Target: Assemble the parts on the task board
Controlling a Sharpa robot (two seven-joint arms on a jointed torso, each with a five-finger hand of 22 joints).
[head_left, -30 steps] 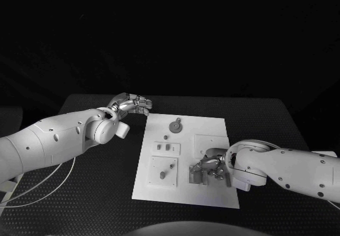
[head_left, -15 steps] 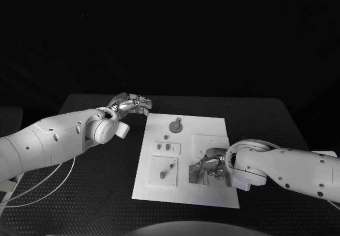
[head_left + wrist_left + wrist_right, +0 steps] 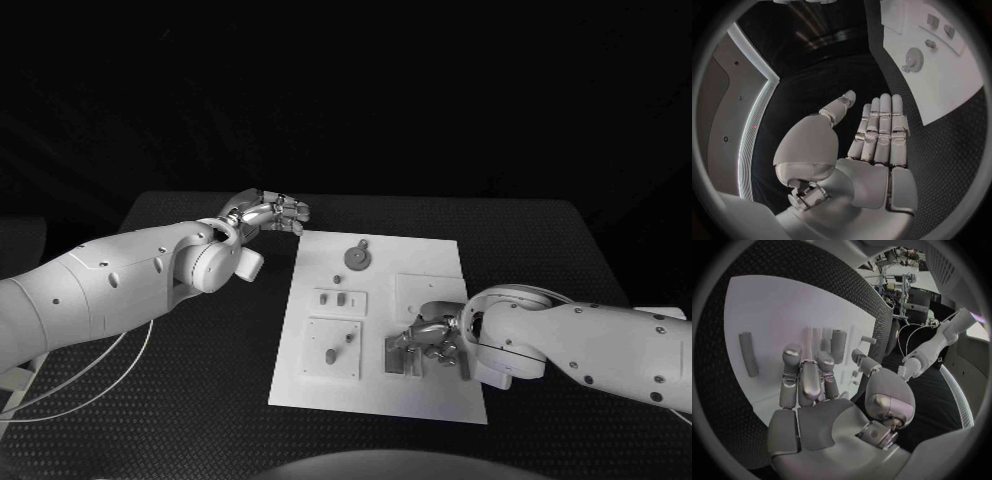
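One grey part (image 3: 747,360) lies flat, lengthwise along task board (image 3: 767,305).

White task board (image 3: 378,330) flat mid-table, small grey parts (image 3: 355,258) scattered across it

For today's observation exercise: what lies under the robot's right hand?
The right hand hovers over the white board; grey parts stand by its fingertips. What sits directly beneath the palm is covered.

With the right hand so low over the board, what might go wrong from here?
1. The right hand works close among small parts at the near end of the white board; its fingers might knock one out of place.
2. The left hand is open beside the board's far corner, not on it, so the board may slide if pushed.
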